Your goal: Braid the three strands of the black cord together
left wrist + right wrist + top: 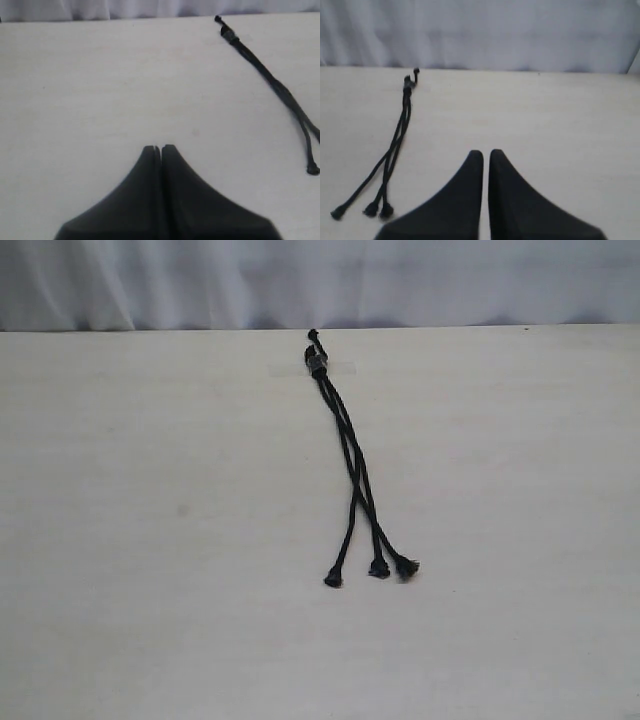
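The black cord (pixel 355 470) lies on the table, its bound head (pixel 317 362) at the far edge. The three strands cross over one another down its length, then spread apart to knotted tips (pixel 333 580), (pixel 379 569), (pixel 407 567) nearer the front. Neither gripper appears in the exterior view. My left gripper (pixel 161 148) is shut and empty, with the cord (pixel 270 80) well off to its side. In the right wrist view, my right gripper (pixel 486 153) has its fingers almost together with a thin slit between them. It holds nothing, and the cord (pixel 400 132) lies apart from it.
The pale table (pixel 150 540) carries only the cord. A faint strip of clear tape (pixel 340 368) crosses the cord's head. A white curtain (pixel 300 280) hangs behind the table's far edge.
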